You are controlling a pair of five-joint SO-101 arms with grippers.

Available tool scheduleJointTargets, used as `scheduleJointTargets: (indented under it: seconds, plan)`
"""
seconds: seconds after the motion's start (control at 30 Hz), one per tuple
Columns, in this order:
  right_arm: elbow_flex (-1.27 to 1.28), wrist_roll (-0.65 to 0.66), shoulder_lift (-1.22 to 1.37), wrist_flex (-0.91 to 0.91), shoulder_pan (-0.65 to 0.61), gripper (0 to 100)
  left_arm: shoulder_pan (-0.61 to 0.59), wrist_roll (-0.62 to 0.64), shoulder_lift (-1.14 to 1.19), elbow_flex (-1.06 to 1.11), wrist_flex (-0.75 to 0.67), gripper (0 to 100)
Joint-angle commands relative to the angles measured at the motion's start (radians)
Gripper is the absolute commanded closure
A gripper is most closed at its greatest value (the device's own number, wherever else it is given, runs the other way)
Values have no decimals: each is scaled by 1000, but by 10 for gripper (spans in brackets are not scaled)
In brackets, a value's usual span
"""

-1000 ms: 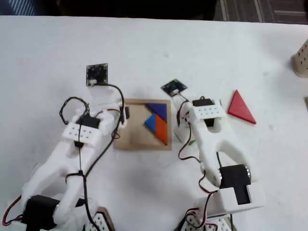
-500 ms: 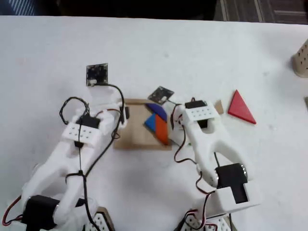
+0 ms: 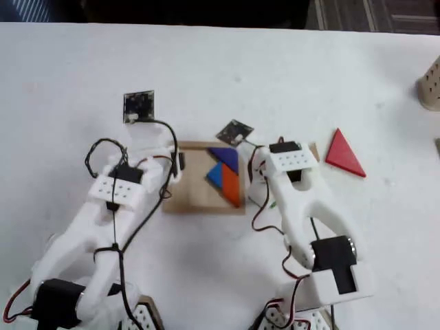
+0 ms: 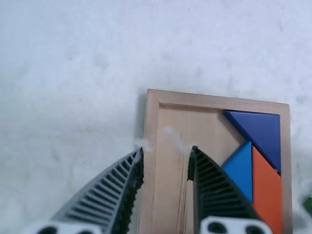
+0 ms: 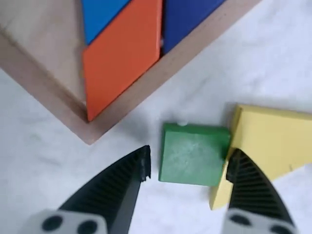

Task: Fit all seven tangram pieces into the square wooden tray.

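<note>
The square wooden tray (image 3: 189, 185) lies between the two arms and holds a dark blue triangle (image 3: 227, 157), a light blue triangle (image 3: 214, 175) and an orange parallelogram (image 3: 231, 185) along its right side. My left gripper (image 4: 165, 156) is open, its jaws straddling the tray's left wall (image 4: 152, 146). My right gripper (image 5: 189, 163) is open around a green square (image 5: 192, 153) lying on the table just off the tray's corner (image 5: 44, 92). A yellow piece (image 5: 268, 131) touches the green square. A red triangle (image 3: 344, 155) lies to the right of the right arm.
The tray's left half (image 4: 195, 122) is bare wood. A beige pegged object (image 3: 430, 86) stands at the table's far right edge. White tabletop stretches behind the tray and to the far left.
The right arm swung left toward the tray, then eased back slightly to the right. The left arm and the tray have not moved.
</note>
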Motion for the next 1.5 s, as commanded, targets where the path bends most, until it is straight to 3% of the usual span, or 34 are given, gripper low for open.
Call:
scheduleJointTargets:
  seconds: [0.0, 0.47, 0.77, 1.13, 1.33, 1.47]
  plan:
    - [107, 9, -104, -36, -2, 762, -15, 3, -45, -8, -55, 838]
    - [190, -2, -179, -101, -47, 765, -15, 3, -45, -8, -57, 838]
    - [117, -241, -180, -114, -84, 765, -15, 3, -45, -6, -55, 838]
    - [74, -334, -85, -160, -81, 762, -15, 3, -45, -6, -55, 838]
    - [-86, -368, 74, -41, -81, 766, -15, 3, -45, -6, -55, 838]
    - [-115, -374, 101, -22, -33, 858, -15, 3, -45, -6, -55, 838]
